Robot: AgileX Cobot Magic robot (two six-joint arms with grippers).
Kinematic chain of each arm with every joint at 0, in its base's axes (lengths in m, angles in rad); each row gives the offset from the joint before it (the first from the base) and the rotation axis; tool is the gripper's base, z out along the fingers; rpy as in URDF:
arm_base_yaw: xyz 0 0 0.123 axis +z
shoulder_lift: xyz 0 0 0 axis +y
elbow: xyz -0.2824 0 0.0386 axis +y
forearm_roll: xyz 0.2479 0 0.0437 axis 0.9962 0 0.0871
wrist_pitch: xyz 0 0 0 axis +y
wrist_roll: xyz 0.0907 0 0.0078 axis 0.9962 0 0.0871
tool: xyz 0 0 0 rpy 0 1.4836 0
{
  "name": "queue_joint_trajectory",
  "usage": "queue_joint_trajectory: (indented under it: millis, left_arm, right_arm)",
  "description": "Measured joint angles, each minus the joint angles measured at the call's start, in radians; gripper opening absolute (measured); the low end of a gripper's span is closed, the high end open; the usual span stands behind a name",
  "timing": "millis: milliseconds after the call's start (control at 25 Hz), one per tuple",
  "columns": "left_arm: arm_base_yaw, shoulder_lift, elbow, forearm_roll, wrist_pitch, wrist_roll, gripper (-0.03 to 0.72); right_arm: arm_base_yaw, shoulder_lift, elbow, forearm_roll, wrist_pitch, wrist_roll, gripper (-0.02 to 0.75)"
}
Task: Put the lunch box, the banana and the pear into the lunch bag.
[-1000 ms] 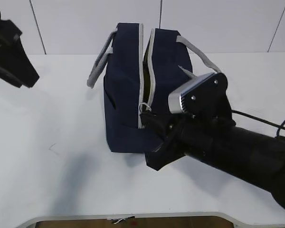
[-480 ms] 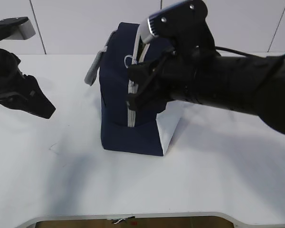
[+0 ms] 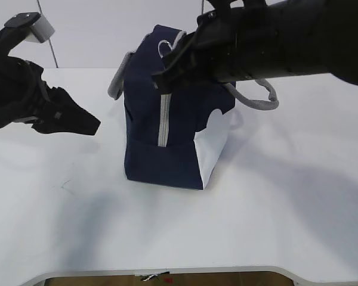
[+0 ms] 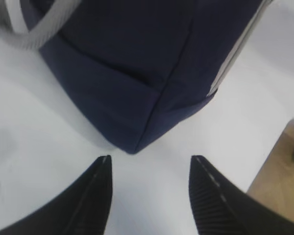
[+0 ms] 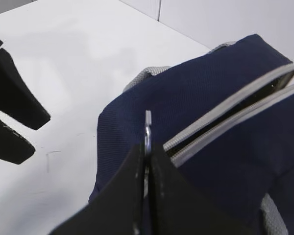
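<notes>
At the middle of a smooth white table [image 3: 167, 238], the lunch bag [image 3: 167, 131] is seen standing upright, a boxy shape of matte navy woven fabric with one white side panel turned toward the right of the exterior view. Its long axis runs from the near end toward the back wall, and a grey zipper [image 3: 163, 122] is carried down the near end face and along the top. Two grey webbing handles are looped over either side. From the right wrist view the zipper's two tapes are shown parted along the top, with a dark slit left between them.

The metal ring pull [image 5: 147, 128] is pinched edge-on between the tightly closed black jaws of the right gripper [image 5: 146, 171] at the bag's near top corner. The left gripper [image 4: 149, 169] is held apart from the bag, well above the table, facing its lower left corner; its ribbed black fingers [image 4: 208, 196] are spread with nothing between them.
</notes>
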Motion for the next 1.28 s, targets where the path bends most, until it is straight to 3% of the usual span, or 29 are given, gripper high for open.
queue_joint_trajectory:
  millis: [160,280,480,680,760,880,960,1280]
  left_arm:
    - [-0.029,0.031,0.000,-0.092,-0.013,0.083,0.400]
    - [-0.090,0.067,0.000,-0.125,-0.053,0.121,0.402]
    - [-0.185,0.097,0.000,-0.155,-0.208,0.135,0.402]
    - [-0.231,0.098,0.000,-0.183,-0.333,0.140,0.396]
    - [-0.233,0.099,0.000,-0.192,-0.360,0.141,0.333]
    - [-0.233,0.099,0.000,-0.192,-0.365,0.141,0.111]
    - [-0.233,0.099,0.000,-0.188,-0.359,0.141,0.036]
    - [-0.233,0.099,0.000,-0.134,-0.290,0.141,0.009]
  right_arm:
    - [0.000,0.000,-0.018,0.020,0.035,0.001,0.017]
    - [0.000,0.000,-0.024,0.041,0.048,0.001,0.017]
    - [0.000,0.000,-0.027,0.060,0.065,0.002,0.017]
    - [0.000,0.000,-0.027,0.084,0.065,0.002,0.017]
    - [0.000,0.000,-0.029,0.085,0.065,0.002,0.017]
    - [0.000,0.000,-0.029,0.088,0.065,0.002,0.017]
    - [0.000,0.000,-0.032,0.088,0.068,0.002,0.017]
    - [0.000,0.016,-0.080,-0.025,0.075,0.002,0.017]
